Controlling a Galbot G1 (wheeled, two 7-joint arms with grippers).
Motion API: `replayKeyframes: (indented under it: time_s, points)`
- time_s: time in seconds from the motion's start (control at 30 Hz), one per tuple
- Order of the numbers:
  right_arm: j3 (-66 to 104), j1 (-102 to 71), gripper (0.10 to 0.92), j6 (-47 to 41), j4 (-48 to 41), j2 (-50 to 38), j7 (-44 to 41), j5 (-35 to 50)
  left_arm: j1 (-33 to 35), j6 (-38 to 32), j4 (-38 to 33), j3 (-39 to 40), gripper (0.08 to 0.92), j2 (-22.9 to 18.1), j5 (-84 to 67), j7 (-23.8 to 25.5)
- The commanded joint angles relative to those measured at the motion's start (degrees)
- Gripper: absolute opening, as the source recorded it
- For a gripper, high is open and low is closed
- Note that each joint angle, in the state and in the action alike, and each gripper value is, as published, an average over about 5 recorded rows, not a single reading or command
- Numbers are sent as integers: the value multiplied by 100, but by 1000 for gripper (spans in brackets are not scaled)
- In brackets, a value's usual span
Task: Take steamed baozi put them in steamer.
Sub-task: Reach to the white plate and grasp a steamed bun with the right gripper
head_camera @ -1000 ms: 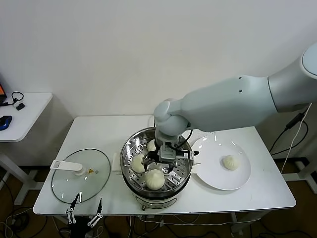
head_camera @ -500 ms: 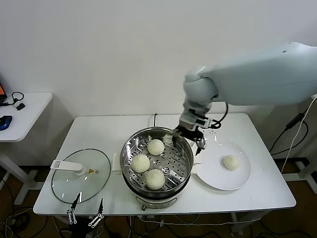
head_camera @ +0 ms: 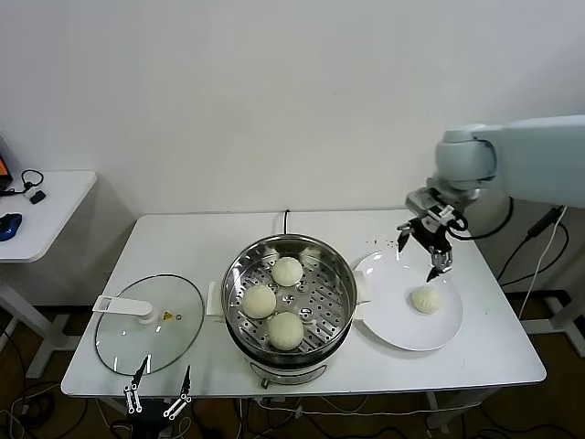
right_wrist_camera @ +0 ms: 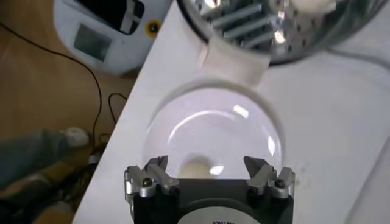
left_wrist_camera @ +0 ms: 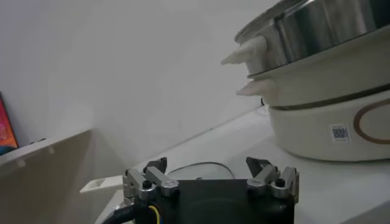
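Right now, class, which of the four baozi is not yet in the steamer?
The baozi lying alone on the white plate, just below the open right gripper. The other three baozi sit on the perforated tray inside the steamer.

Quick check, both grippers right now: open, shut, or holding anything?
Left gripper: open, empty, parked low beside the steamer.
Right gripper: open, empty, above the plate near the last baozi.
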Motion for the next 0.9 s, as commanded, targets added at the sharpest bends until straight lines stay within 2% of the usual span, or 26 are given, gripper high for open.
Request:
replayKeyframes:
  time_s: [0.03,0.27,0.9]
  points:
    - [433,-1288,823,-482,-850,-911,-59,-889,3,-3,15,-27,823,-280,-7,-2]
    - [1248,-2297,823,-423,-1603,-880,-6,-1259,-11,10,32,-30,823,-280,14,1]
    - [2889,-4183,823,-371,-2736,-470,159,-1624,-10,15,78,-80,823,-280,109,-3]
